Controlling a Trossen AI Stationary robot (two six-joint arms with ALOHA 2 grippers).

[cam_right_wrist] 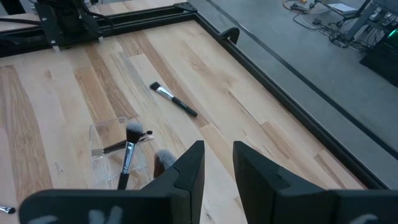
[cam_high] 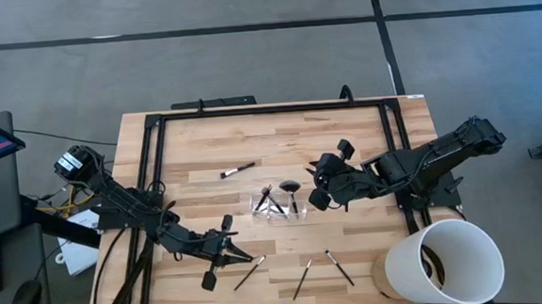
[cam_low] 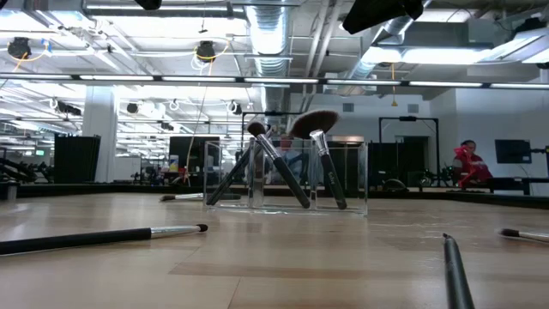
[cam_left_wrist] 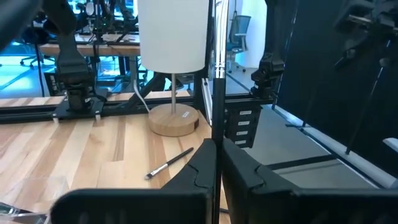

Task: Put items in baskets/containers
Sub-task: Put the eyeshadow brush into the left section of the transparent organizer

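- My left fingers (cam_high: 228, 258) are pinched shut and hold nothing that I can see; they sit well above the near part of the tabletop (cam_high: 352, 251), just beside a loose brush (cam_high: 250, 272), so I judge that one comes next.
- My right fingers (cam_high: 316, 182) stand partly apart with nothing between them, hovering just beside the tray (cam_high: 280, 215), probably so that they stay clear of the heads sticking out.
- The tray is small, clear and rectangular, near the tabletop's middle. It is shorter than the brushes, so those inside lean crosswise against its walls, heads poking above the rim.
- One of them has a wide fan head (cam_low: 314, 122); the others look thin and dark-handled.
- Loose ones: two more (cam_high: 302, 277) (cam_high: 339, 268) at the near edge, one (cam_high: 237, 170) beyond the tray.
- A white-shaded lamp (cam_high: 447, 259) stands at the near right corner.
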